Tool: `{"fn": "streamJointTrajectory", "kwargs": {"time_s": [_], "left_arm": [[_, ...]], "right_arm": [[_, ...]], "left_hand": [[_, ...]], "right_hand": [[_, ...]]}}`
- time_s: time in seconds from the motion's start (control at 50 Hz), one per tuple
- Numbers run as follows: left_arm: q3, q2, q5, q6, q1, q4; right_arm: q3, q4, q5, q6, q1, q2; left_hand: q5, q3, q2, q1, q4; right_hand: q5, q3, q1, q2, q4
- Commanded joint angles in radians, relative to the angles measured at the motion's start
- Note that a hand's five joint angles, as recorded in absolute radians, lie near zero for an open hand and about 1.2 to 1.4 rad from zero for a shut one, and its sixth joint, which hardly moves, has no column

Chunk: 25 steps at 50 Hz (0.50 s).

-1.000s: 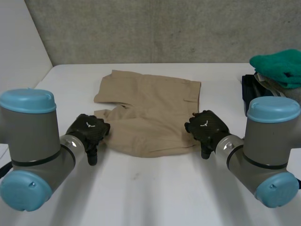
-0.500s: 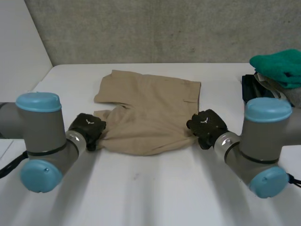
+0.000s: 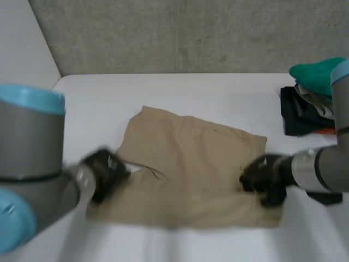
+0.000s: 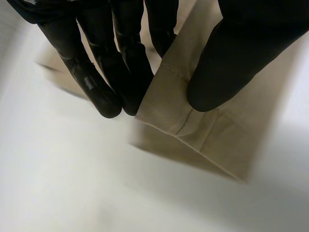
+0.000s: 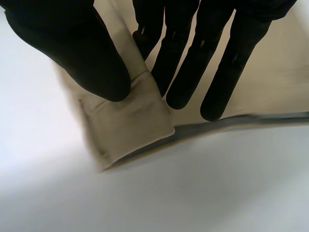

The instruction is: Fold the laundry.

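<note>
- Tan shorts [image 3: 191,164] spread flat at centre of white table [image 3: 180,93]; judged soft, light and limp, likely to sag between grips.
- Stitched corners judged firmest hold: left hand [image 3: 103,173] pinching 8 o'clock corner between thumb and fingers, right hand [image 3: 264,177] likewise at 4 o'clock.
- Near edge of shorts blurred; clothes pile [image 3: 313,93] at 2 o'clock cut off.

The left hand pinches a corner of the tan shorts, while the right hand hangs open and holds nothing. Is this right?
Not quite. The right hand also pinches a corner of the tan shorts between thumb and fingers, as the right wrist view shows. The left hand pinches its corner.
</note>
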Motion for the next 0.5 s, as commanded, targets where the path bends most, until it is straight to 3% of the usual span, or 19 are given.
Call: {"fn": "streamJointTrajectory", "kwargs": {"time_s": [0.02,0.1,0.22,0.24,0.28,0.3,0.4,0.5], "left_arm": [[0.444,-0.279,-0.042,-0.061,-0.002,0.276],[0.68,-0.46,-0.065,-0.066,-0.003,0.367],[0.998,-0.693,-0.123,-0.06,-0.025,0.353],[1.059,-0.73,-0.128,-0.064,-0.029,0.342],[1.097,-0.756,-0.12,-0.071,-0.039,0.331],[1.106,-0.763,-0.117,-0.074,-0.045,0.327],[1.048,-0.709,-0.106,-0.103,-0.069,0.324],[0.878,-0.585,-0.103,-0.144,-0.062,0.334]], "right_arm": [[-0.183,-0.298,0.092,0.231,0.002,0.124],[-0.224,-0.503,0.193,0.24,0.011,0.187],[-0.224,-0.837,0.256,0.209,0.048,0.287],[-0.229,-0.921,0.267,0.197,0.057,0.319],[-0.23,-0.991,0.281,0.183,0.068,0.345],[-0.23,-1.016,0.293,0.176,0.072,0.356],[-0.203,-0.969,0.373,0.191,0.095,0.321],[-0.129,-0.749,0.324,0.296,0.088,0.18]], "left_hand": [[0.24,0.213,0.204,0.249,0.203],[0.24,0.213,0.204,0.249,0.203],[0.24,0.213,0.204,0.249,0.203],[0.182,0.155,0.146,0.192,0.145],[-0.75,-0.777,-0.786,-0.74,-0.787],[-0.982,-1.009,-1.018,-0.972,-1.019],[-0.982,-1.009,-1.018,-0.972,-1.019],[-0.982,-1.009,-1.018,-0.972,-1.019]], "right_hand": [[0.204,0.215,0.316,0.233,0.202],[0.204,0.215,0.316,0.233,0.202],[0.204,0.215,0.316,0.233,0.202],[-0.046,-0.035,0.066,-0.017,-0.048],[-0.773,-0.762,-0.661,-0.744,-0.775],[-1.017,-1.007,-0.906,-0.989,-1.02],[-1.017,-1.007,-0.906,-0.989,-1.02],[-1.017,-1.007,-0.906,-0.989,-1.02]]}}
